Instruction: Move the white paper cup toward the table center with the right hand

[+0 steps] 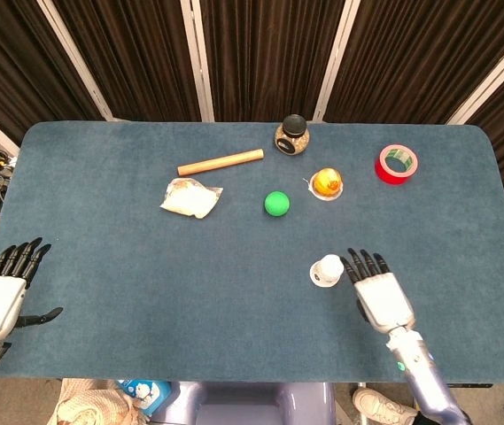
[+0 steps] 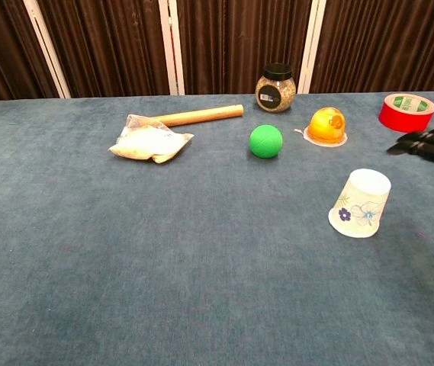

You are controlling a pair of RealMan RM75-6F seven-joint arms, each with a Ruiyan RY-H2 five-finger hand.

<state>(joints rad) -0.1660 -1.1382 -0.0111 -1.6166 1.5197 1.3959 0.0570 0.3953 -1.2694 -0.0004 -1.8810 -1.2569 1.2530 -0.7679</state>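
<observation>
The white paper cup (image 1: 327,270) (image 2: 361,203), printed with blue flowers, stands upside down on the blue table, right of centre and near the front. My right hand (image 1: 379,294) hovers just right of it with its fingers spread and nothing in it, apart from the cup. In the chest view only the dark fingertips (image 2: 429,142) show at the right edge. My left hand (image 1: 5,289) rests open at the table's front left corner, far from the cup.
Behind the cup lie a green ball (image 1: 276,204), an orange toy on a lid (image 1: 327,183), a glass jar (image 1: 292,135), a wooden stick (image 1: 220,162), a white bag (image 1: 189,197) and a red tape roll (image 1: 397,164).
</observation>
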